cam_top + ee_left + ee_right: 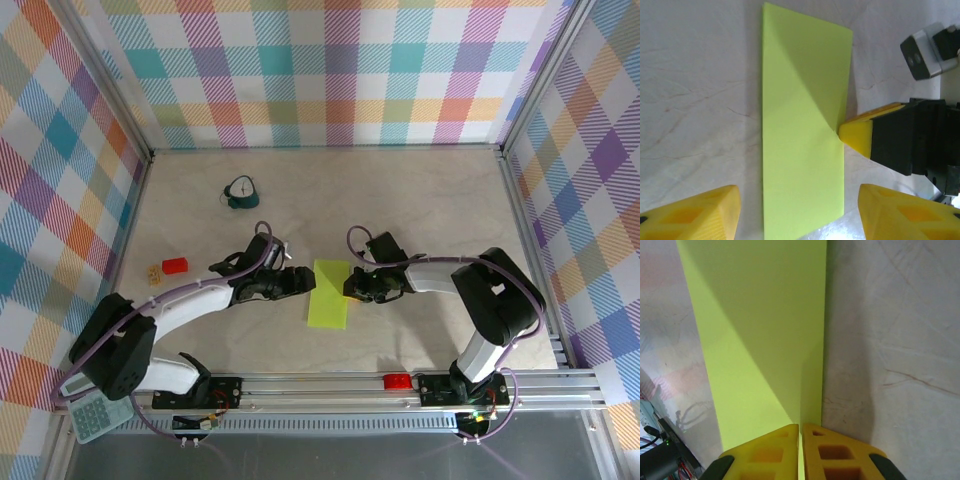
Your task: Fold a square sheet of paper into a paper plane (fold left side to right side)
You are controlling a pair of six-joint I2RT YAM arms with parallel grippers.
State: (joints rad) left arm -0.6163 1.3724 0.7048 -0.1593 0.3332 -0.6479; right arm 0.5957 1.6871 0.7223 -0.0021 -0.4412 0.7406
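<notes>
Where the two arms met near the middle of the table, the sheet of paper lay flat as a tall lime-green rectangle, doubled over, with a faint diagonal shadow or crease across its upper layer. At its 3 o'clock edge the right gripper was pinched closed, its yellow fingers pressed together with the paper's right edge running into the seam between them; in the left wrist view the paper puckered slightly at that spot. At 9 o'clock the left gripper hung over the sheet with its jaws spread wide, one fingertip outside the left edge and the other beyond the right edge, gripping nothing. Farther out, a small red block sat at 9 o'clock from the paper, well apart, with a tan block just beside it. A small teal clock stood at about 10 o'clock, nearer the plaid back wall.
</notes>
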